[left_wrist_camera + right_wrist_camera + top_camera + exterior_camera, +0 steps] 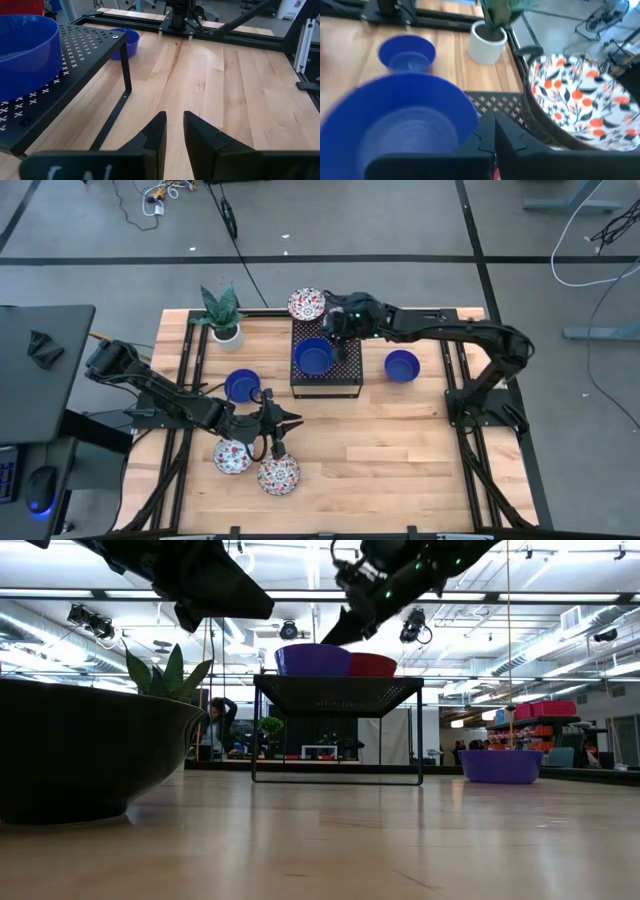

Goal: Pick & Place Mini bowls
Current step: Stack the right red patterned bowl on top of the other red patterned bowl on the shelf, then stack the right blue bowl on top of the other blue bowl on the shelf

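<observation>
A black perforated stand [345, 375] carries a blue mini bowl [313, 357] and, at its far left corner, a floral mini bowl [306, 304]. My right gripper [338, 332] hovers shut above the stand between these two bowls [495, 135]. Two more blue bowls sit on the table, one left [242, 385] and one right [402, 365] of the stand. Two floral bowls [232, 456] [278, 475] lie near the near edge. My left gripper [290, 420] hangs high over bare table beyond them, open by a narrow gap [175, 137] and empty.
A white plant pot [226, 332] stands at the far left of the table. Bare wood [400, 440] stretches right of my left gripper and in front of the stand. Black frame rails [450, 380] run along both table sides.
</observation>
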`<state>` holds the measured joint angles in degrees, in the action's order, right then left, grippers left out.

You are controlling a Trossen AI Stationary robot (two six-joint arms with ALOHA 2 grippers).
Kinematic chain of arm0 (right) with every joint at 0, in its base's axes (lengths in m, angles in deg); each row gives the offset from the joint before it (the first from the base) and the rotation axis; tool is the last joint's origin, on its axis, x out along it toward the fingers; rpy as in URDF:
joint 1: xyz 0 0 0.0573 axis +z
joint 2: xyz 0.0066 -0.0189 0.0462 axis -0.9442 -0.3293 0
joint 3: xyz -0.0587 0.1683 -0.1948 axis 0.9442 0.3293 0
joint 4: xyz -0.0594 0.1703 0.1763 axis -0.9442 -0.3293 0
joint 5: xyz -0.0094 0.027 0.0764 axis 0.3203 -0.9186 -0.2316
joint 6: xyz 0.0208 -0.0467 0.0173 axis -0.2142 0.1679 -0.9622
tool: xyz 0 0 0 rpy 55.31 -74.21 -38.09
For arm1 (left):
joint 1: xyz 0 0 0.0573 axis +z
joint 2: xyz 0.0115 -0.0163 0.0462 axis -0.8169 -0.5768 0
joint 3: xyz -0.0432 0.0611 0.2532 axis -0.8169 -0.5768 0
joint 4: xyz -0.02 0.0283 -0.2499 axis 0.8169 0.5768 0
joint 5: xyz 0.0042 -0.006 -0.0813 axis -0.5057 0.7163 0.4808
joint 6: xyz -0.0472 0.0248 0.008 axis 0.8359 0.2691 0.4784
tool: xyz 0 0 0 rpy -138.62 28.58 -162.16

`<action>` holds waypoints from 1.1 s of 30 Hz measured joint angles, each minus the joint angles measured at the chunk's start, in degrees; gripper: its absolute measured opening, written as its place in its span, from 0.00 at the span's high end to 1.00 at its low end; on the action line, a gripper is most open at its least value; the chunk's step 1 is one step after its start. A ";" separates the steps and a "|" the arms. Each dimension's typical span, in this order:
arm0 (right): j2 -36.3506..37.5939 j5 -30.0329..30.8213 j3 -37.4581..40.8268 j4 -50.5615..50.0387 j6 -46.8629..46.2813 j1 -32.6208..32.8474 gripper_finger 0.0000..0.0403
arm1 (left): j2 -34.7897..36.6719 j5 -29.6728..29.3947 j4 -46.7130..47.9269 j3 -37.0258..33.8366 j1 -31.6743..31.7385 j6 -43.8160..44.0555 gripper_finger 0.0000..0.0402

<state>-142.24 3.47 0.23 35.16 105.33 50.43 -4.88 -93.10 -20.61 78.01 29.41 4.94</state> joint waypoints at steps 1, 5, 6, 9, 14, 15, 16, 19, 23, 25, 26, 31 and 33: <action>-0.63 0.02 0.00 0.19 0.00 -0.33 0.99 | 0.00 0.00 0.01 0.00 0.02 0.00 0.82; -1.59 -0.03 0.00 -0.16 0.11 -1.68 0.99 | 0.00 0.00 0.00 0.00 0.00 0.00 0.82; -1.62 -0.04 0.00 -0.44 0.12 -1.91 0.99 | 0.00 0.00 0.02 0.00 0.02 0.00 0.82; -1.47 0.01 0.00 -0.23 0.13 -2.30 0.99 | 0.00 0.00 0.01 0.00 0.01 0.00 0.82; -0.15 0.11 0.00 0.42 0.37 -2.36 0.99 | 0.00 0.00 0.01 0.00 0.01 0.00 0.82; 0.52 0.10 0.00 0.23 0.71 -2.36 0.99 | 0.00 0.00 0.02 0.00 0.00 0.00 0.82; 1.45 0.07 0.00 -0.54 1.12 -2.34 0.99 | 0.00 0.01 0.02 0.00 0.00 0.00 0.82; 5.56 0.12 0.00 -3.80 1.77 -2.11 0.99 | 0.00 0.00 0.02 0.00 0.01 0.00 0.82; 12.66 1.34 0.00 -15.99 1.63 -0.07 0.99 | 0.00 0.17 0.03 0.00 0.01 0.60 0.82; 15.99 4.10 0.00 -23.70 1.52 2.43 1.00 | 0.00 0.90 0.04 0.00 0.02 0.96 0.82; 17.48 6.07 0.00 -27.57 0.79 3.96 1.00 | 0.00 1.07 0.04 0.00 0.02 1.05 0.82; 23.97 12.76 2.77 -40.10 -6.49 12.15 1.00 | 0.00 1.09 0.04 0.00 -0.28 1.09 0.82; 26.92 12.93 7.21 -40.57 -10.16 14.54 1.00 | 0.00 1.09 0.03 0.00 -0.28 1.09 0.82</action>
<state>-115.33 16.40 7.44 -5.41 95.17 64.97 -4.88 -92.00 -20.57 78.01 29.13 6.03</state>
